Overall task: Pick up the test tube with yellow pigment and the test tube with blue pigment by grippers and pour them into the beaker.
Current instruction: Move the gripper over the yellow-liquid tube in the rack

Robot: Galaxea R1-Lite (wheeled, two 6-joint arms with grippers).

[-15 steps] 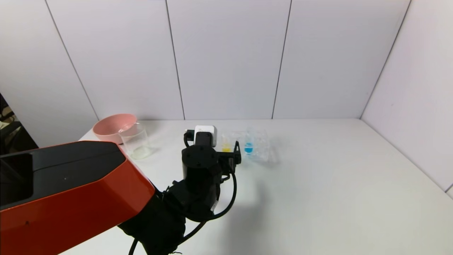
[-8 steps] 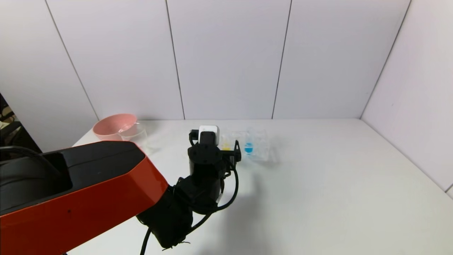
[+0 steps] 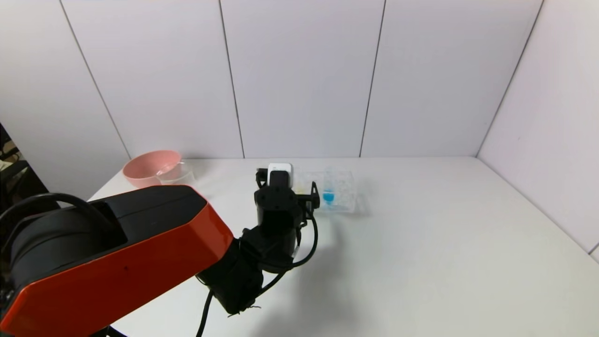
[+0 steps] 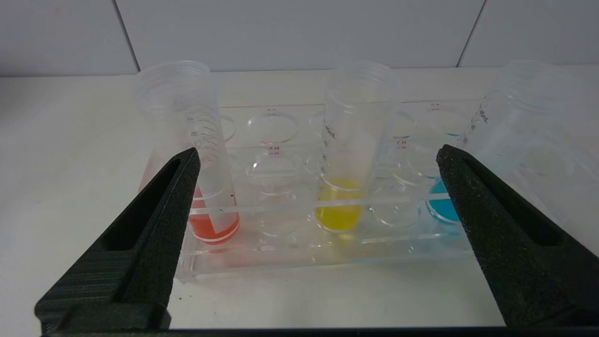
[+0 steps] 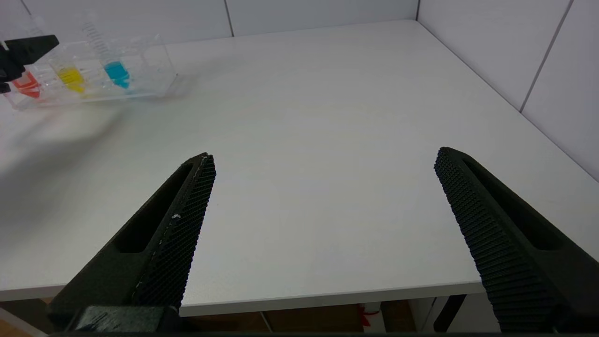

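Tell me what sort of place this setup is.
Probably a mock chemistry bench for robot practice: a clear rack holding tubes of red, yellow and blue liquid, a glass beaker beside a pink bowl, all on a bare white table walled by plain panels.

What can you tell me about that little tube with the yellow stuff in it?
The test tube with yellow pigment is a slim tube of clear plastic-looking material with a ribbed, open mouth, printed markings on its side and yellow liquid pooled at its bottom. It stands roughly upright in a clear rack on the white table, between a red-tipped tube and a blue-tipped one. The left end effector is open, its fingers either side, not touching it.
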